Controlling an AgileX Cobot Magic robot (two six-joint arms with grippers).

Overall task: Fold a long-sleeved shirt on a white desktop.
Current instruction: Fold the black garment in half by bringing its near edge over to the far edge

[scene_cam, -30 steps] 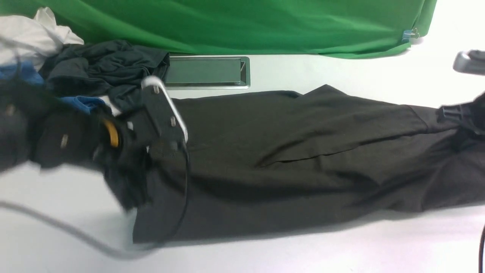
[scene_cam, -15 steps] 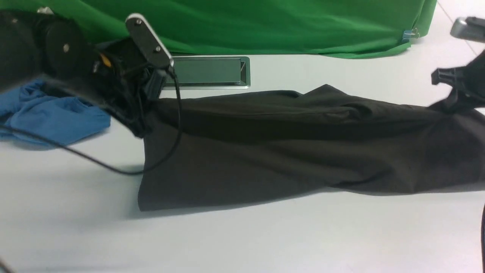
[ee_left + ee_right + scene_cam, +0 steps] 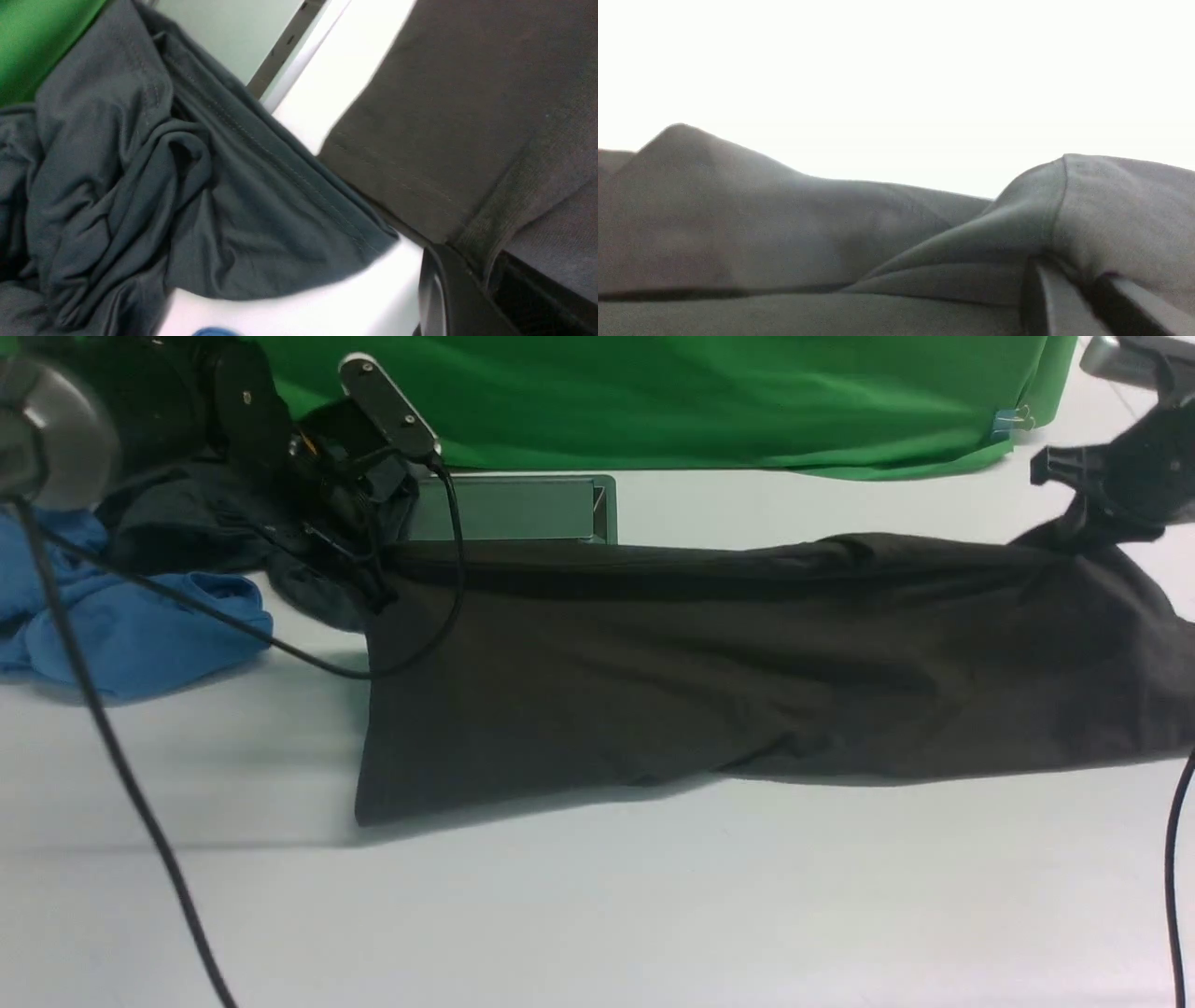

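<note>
The shirt [image 3: 747,663] is hanging stretched sideways between the two arms over the middle of the desktop [image 3: 653,915], its far edge pulled into a taut line and the rest sloping down toward the camera, with the near left corner sitting lowest, on or just above the white surface. The left gripper [image 3: 372,586] is pinching the shirt's far left corner, its jaws closed narrow on a hemmed fold, as the left wrist view is showing beside one dark finger [image 3: 448,289]. The right gripper [image 3: 1074,527] is gripping the far right corner, raised into a small peak; in the right wrist view the fabric is bunching between its two fingers [image 3: 1043,298]. The hatch [image 3: 509,509] is lying just behind the shirt's left end, in front of the green cloth [image 3: 653,401]. A crumpled teal garment [image 3: 177,527] is sitting under the left arm, touching the hatch's edge, and a blue garment [image 3: 131,625] is lying beside it at the left. A black cable [image 3: 121,756] is trailing across the front view
</note>
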